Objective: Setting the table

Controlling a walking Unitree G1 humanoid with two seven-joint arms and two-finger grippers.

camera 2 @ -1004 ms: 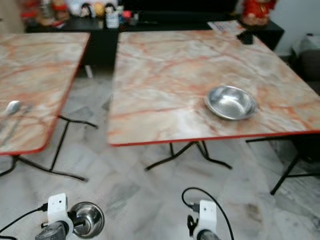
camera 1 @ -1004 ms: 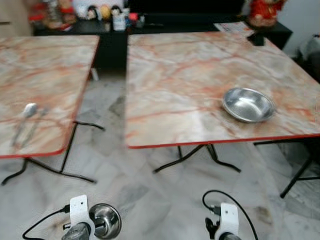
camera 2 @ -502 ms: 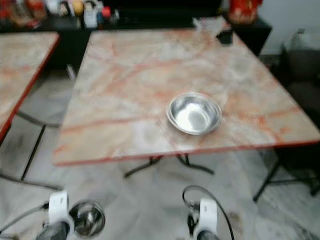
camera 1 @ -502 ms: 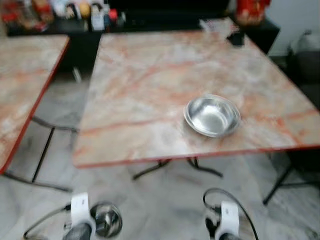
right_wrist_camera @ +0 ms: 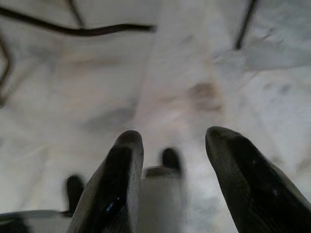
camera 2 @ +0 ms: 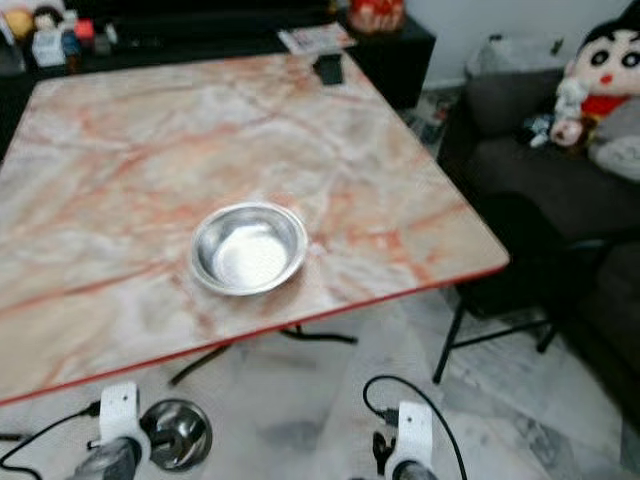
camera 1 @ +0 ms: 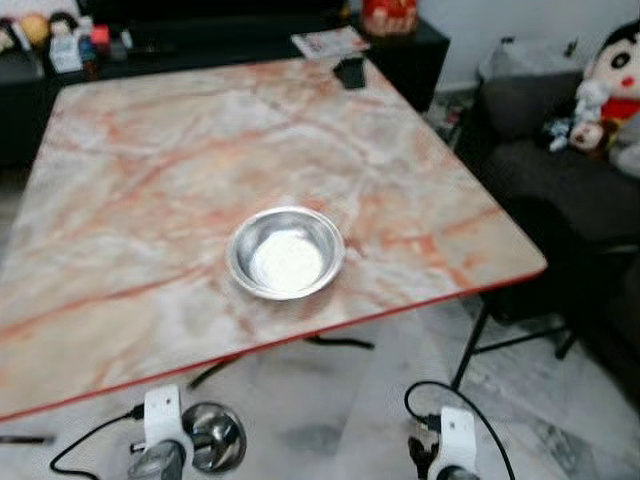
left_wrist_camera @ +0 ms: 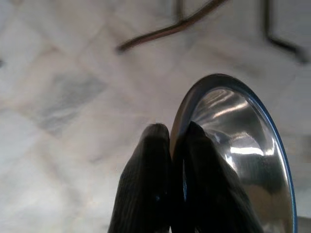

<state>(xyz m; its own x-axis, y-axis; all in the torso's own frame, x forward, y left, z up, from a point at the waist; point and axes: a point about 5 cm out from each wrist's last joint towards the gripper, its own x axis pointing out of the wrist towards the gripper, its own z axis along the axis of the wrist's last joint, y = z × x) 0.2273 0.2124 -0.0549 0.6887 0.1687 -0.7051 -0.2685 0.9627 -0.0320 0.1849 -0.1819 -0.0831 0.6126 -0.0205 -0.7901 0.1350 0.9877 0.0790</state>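
Observation:
A steel bowl (camera 1: 286, 253) sits upright on the marble-patterned table (camera 1: 130, 150), near its front edge. Low in front of that table, above the floor, my left gripper (left_wrist_camera: 172, 138) is shut on the rim of a second, smaller steel bowl (left_wrist_camera: 233, 145), seen in the left eye view as bowl (camera 1: 213, 438) beside the left wrist. My right gripper (right_wrist_camera: 172, 141) hangs open over the floor with nothing between its fingers; its wrist (camera 1: 455, 450) is low at the right.
A dark sofa (camera 1: 560, 180) with a plush toy (camera 1: 620, 70) stands to the right of the table. A black cabinet (camera 1: 200, 35) with small items runs along the back. A black object (camera 1: 350, 72) and a magazine (camera 1: 328, 42) lie at the far edge. Black table legs (camera 1: 480, 335) stand on marble floor.
The view has swung to the right: the table with the bowl now fills the left and centre, the other table with the spoon has gone, and the sofa has appeared. Both grippers hold as before.

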